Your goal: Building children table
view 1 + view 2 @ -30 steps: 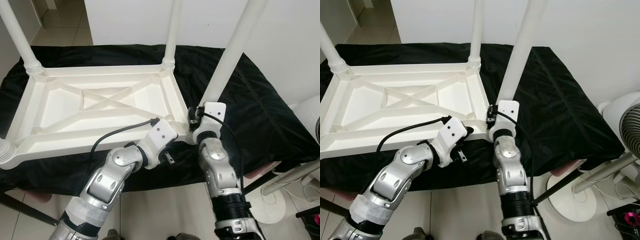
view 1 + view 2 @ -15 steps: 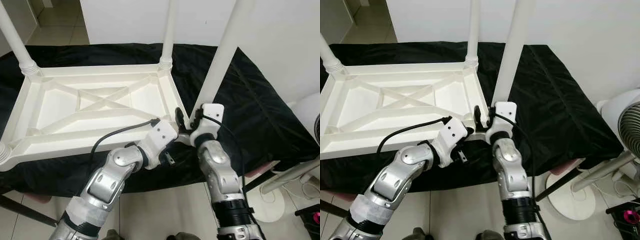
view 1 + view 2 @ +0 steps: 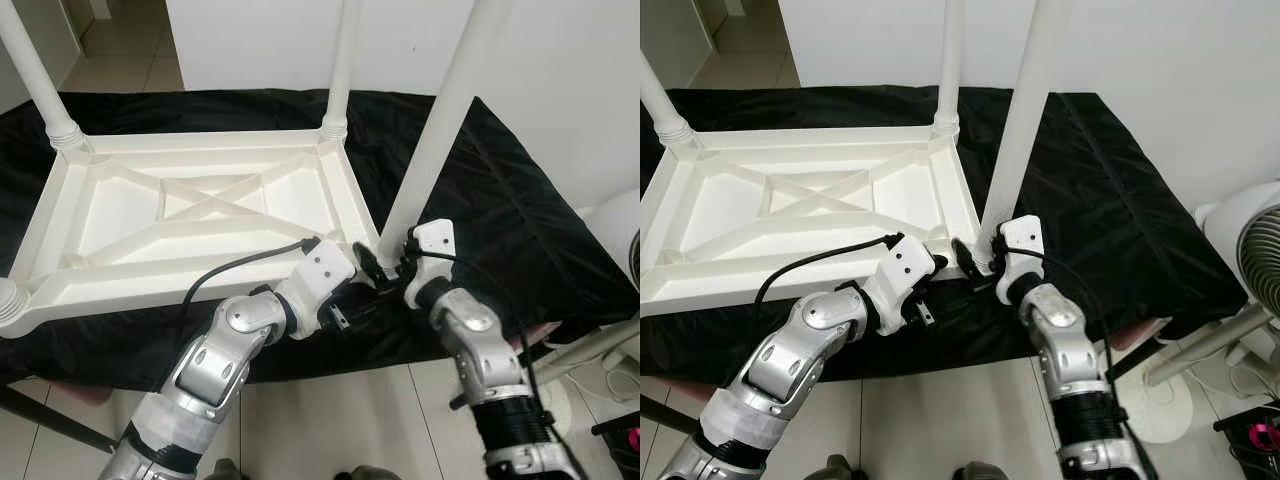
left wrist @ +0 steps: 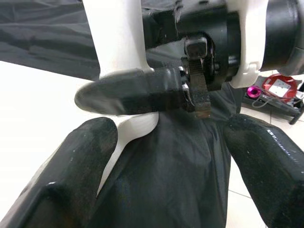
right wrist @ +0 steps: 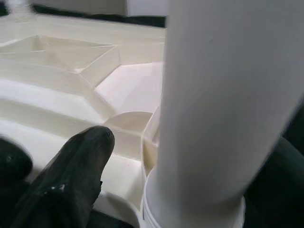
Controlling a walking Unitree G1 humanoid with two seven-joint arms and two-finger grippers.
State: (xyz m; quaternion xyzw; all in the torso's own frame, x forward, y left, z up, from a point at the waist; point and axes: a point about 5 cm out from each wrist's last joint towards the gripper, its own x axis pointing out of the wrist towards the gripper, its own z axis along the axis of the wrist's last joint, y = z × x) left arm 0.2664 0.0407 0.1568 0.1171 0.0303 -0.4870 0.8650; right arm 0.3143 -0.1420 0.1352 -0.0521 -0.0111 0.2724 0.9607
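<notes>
Clearly upside down on the black cloth (image 3: 520, 200): children's table (image 3: 200, 215), left and centre of frame, underside up for fitting 4 legs. Right gripper (image 3: 385, 272), jaws spread around the near-right leg (image 3: 432, 150), steadying its base. Left gripper (image 3: 345, 305) alongside, jaws wide, empty.

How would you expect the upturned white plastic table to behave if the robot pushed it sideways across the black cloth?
The table looks like thin ribbed moulded plastic, so probably light yet fairly stiff. Lying flat on its top on the smooth black cloth, it would likely slide rather than tip. The leg by the right gripper may wobble if not fully seated.
</notes>
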